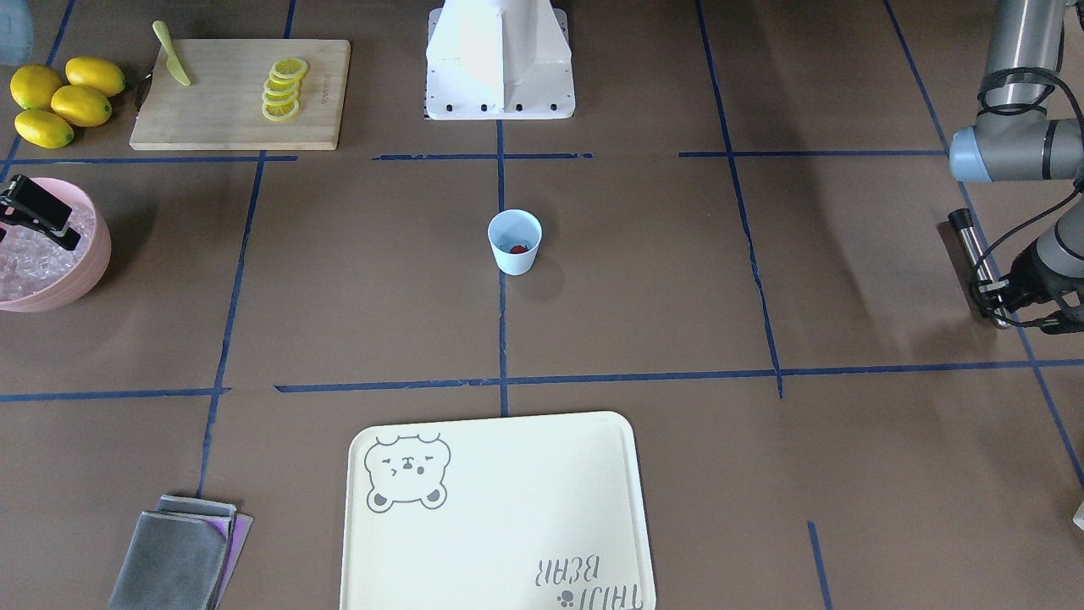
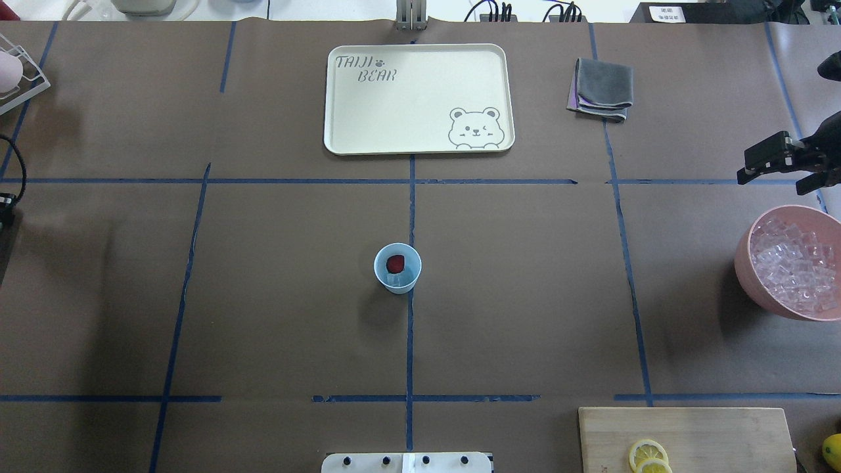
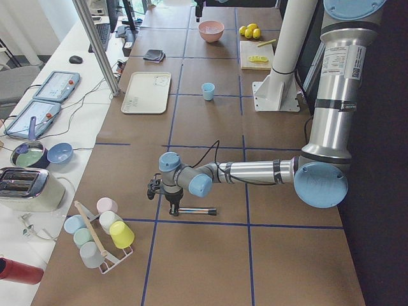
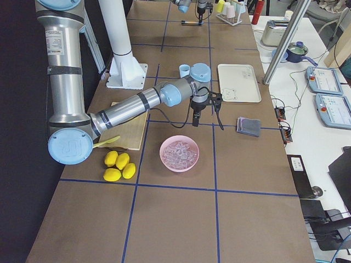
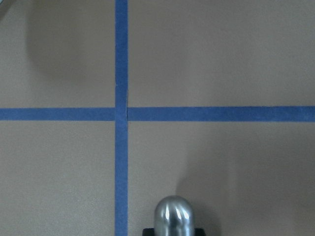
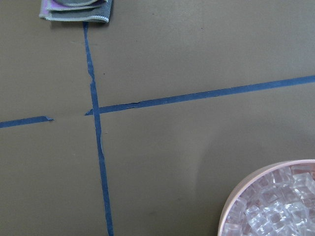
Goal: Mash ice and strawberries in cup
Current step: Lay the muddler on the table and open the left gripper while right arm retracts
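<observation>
Jaws first: from the front we see the left gripper (image 1: 998, 298) pinching one end of a thin metal stick (image 1: 978, 254) at the far side of the table. The right gripper (image 1: 34, 216) is spread wide and empty above a pink bowl (image 1: 102, 246) full of ice (image 1: 25, 271). The little blue cup (image 1: 515, 254) stands upright in the middle, well apart from both. From overhead we spot one round, dark-red strawberry (image 2: 395, 263) inside the cup, and it looks whole. A pale clear lump beside it may be an ice cube, but we cannot be sure. From the left side, the stick lies low and flat by the table, with one dark end. Our left wrist view shows its other end, round, smooth and shiny. Our right wrist view shows the cubes, glassy and lumpy, inside the bowl's smooth rim. So we think the filling is nearly done and the mashing has not begun; the left gripper is about to let go of the stick on the table.
</observation>
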